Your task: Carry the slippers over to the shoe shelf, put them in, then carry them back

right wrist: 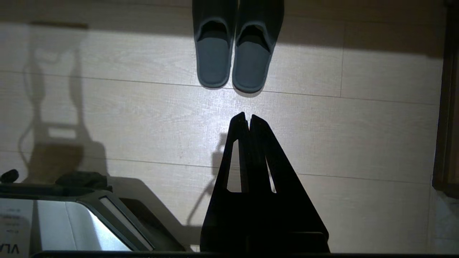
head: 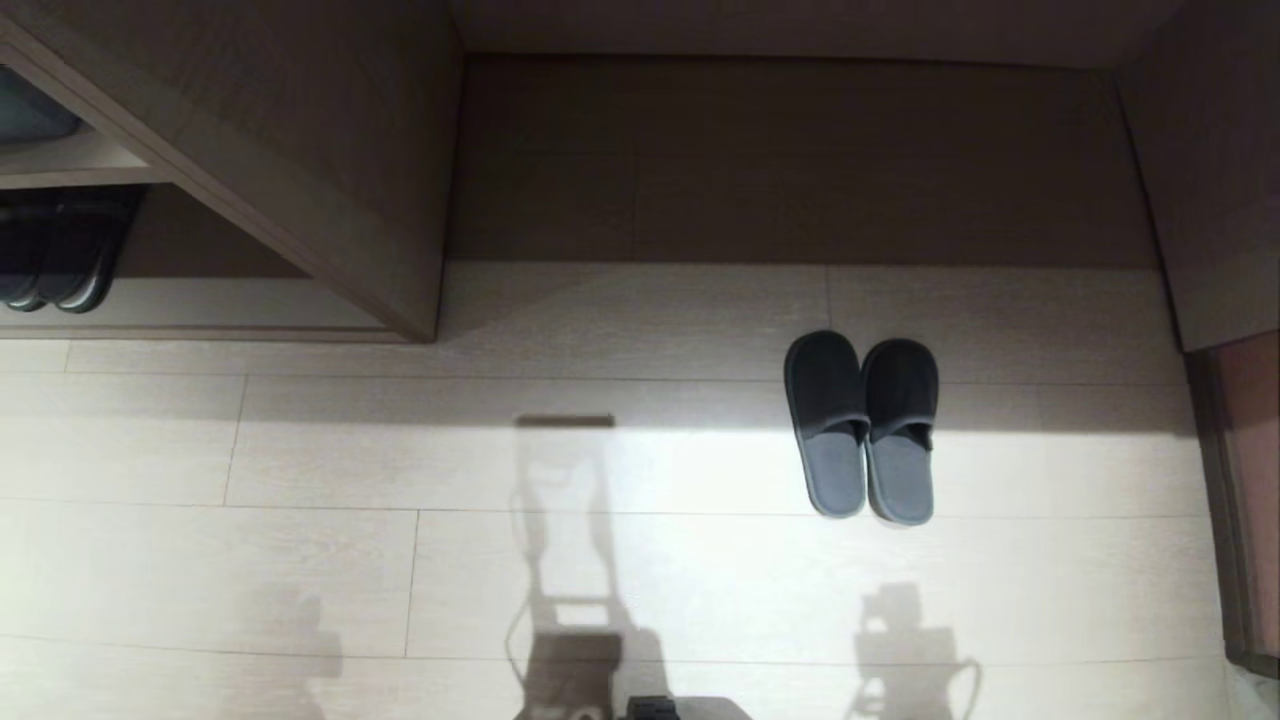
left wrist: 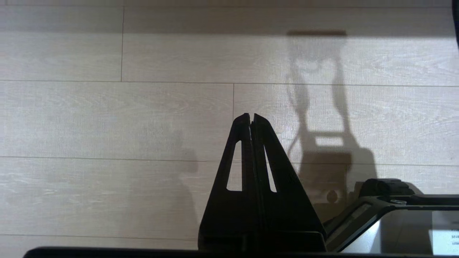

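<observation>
The slippers [head: 835, 440], a flat dark grey-blue pair, lie side by side on the pale wooden floor to the right of the middle, toes pointing away from me. The right wrist view shows the slippers [right wrist: 214, 53] just ahead of my right gripper [right wrist: 248, 116], which hangs shut and empty above the floor, apart from them. My left gripper [left wrist: 250, 116] is also shut and empty over bare floor. The shoe shelf [head: 200, 300] is the low open compartment at the far left. Neither arm appears in the head view.
Another dark pair of slippers [head: 60, 250] sits inside the shelf at its left end. Beyond the slippers is a shaded floor-level recess [head: 800, 160], bounded by a wooden panel [head: 1220, 200] on the right. My base [right wrist: 71, 215] shows in both wrist views.
</observation>
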You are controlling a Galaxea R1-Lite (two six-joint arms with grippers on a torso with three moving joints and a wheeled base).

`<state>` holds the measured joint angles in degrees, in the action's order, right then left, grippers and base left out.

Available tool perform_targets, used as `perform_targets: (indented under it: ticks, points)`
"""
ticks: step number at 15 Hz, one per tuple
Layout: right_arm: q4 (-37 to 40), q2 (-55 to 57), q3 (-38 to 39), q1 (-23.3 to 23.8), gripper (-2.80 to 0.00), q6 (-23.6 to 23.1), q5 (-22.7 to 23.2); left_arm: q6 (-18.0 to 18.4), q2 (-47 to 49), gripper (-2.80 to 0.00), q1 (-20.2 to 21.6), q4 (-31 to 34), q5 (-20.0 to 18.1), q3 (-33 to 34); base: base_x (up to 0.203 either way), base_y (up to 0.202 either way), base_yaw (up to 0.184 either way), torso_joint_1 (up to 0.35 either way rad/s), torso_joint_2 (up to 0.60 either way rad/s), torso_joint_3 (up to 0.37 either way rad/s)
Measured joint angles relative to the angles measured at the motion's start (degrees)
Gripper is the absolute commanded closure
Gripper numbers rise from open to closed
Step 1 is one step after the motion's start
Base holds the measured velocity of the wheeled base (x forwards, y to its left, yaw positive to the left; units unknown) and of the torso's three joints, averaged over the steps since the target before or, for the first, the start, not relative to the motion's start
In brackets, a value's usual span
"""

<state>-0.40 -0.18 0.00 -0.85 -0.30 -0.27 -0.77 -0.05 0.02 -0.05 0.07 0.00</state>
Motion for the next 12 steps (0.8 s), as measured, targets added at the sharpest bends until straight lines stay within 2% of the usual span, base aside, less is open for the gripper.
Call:
perform_targets:
  ticks: [12]
  points:
    - [0.0, 0.1, 0.0, 0.0, 0.00, 0.0, 0.0, 0.0, 0.0, 0.00, 0.0, 0.0, 0.0, 0.0, 0.000, 0.000, 0.000, 0.003, 0.00, 0.204]
